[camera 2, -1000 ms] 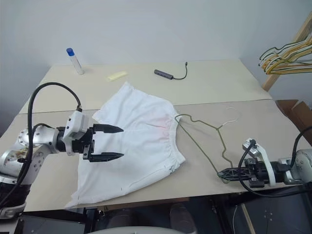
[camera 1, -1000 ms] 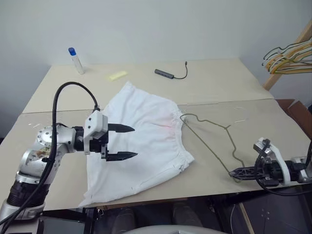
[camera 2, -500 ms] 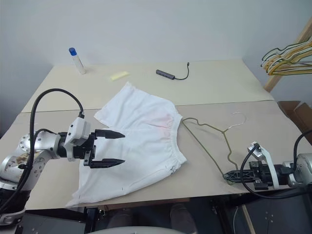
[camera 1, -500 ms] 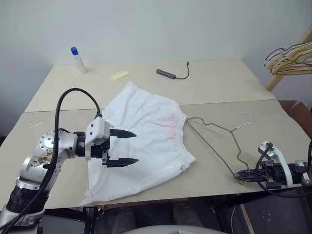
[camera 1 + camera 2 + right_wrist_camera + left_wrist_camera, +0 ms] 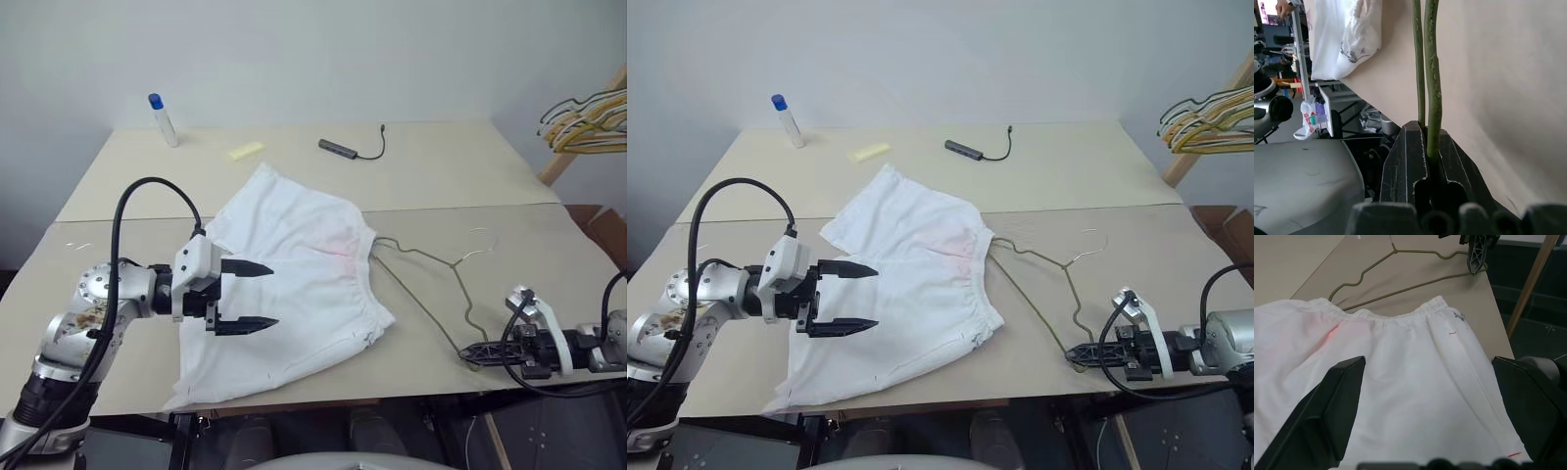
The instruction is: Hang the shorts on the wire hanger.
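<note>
Left eye view: right gripper (image 5: 470,352) clamps the wire hanger (image 5: 431,289) beside the shorts (image 5: 294,284); left gripper (image 5: 257,295) gapes above them.

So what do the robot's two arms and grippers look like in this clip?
The left arm is silver metal with a thick black cable looping over it. A white housing carries the left gripper, which has two pointed black fingers. The right gripper is black too, behind a white bracket and black cables.

I see a tube with a blue cap (image 5: 162,118) upright at the table's (image 5: 460,166) far left. A yellow slip (image 5: 246,150) lies near it. Dark dongle with black cable (image 5: 350,149) lies mid-back. Bunched hangers (image 5: 588,116) hang off a wooden rack (image 5: 578,132), far right.
</note>
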